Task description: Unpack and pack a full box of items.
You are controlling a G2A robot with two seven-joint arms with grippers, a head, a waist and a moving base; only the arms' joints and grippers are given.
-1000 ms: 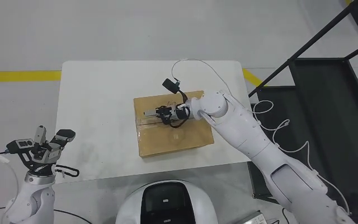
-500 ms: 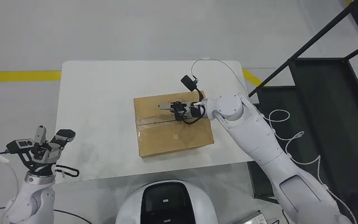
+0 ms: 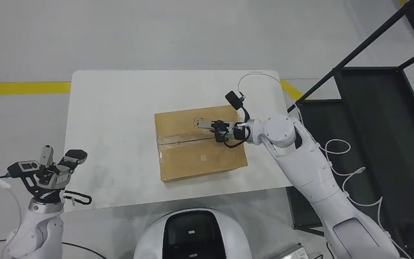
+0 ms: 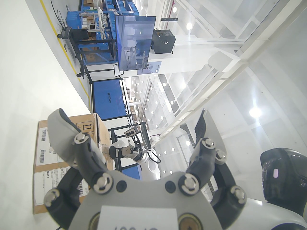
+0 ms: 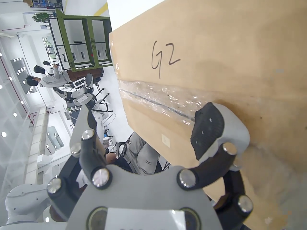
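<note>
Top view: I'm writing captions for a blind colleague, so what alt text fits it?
A closed cardboard box sits in the middle of a white table, with the open right gripper over its top at the taped seam. The open left gripper hangs beyond the table's near left corner.

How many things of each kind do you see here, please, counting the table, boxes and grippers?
Table: 1
Cardboard box: 1
Grippers: 2, the left gripper and the right gripper
Total: 4
</note>
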